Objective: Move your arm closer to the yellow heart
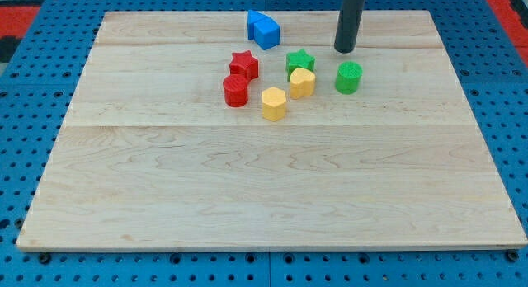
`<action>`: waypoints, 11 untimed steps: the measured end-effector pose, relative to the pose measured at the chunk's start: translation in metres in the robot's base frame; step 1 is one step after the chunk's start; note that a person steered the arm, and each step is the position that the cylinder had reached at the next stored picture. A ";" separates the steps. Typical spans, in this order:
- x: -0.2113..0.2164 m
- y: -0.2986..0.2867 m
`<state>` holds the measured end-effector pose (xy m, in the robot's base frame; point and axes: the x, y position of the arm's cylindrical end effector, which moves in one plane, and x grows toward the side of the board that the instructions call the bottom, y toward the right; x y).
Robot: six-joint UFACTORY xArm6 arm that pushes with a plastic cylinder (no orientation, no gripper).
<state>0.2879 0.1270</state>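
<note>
Yellow heart (303, 82) sits on the wooden table (264, 188), in the upper middle part of the view, inside a small group of blocks. It touches the green star (299, 62), which stands just above it toward the view's top. To the view's right of the heart, with a small gap, is the green cylinder (349, 77). To its lower left, near but apart, lies the yellow hexagonal block (274, 103). Further to the view's left are the red star (243, 64) and, just below it, the red cylinder (236, 91); these two look almost touching. Two blue blocks (263, 28), one triangular and one cube-like, stand together near the table's top edge. My tip (345, 50) is on the table at the upper right of the heart, just above the green cylinder and to the right of the green star, touching no block. The arm carries no gripper, only the dark rod, so it holds nothing.
</note>
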 end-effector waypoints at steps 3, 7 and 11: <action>0.008 0.043; 0.163 0.067; 0.133 -0.043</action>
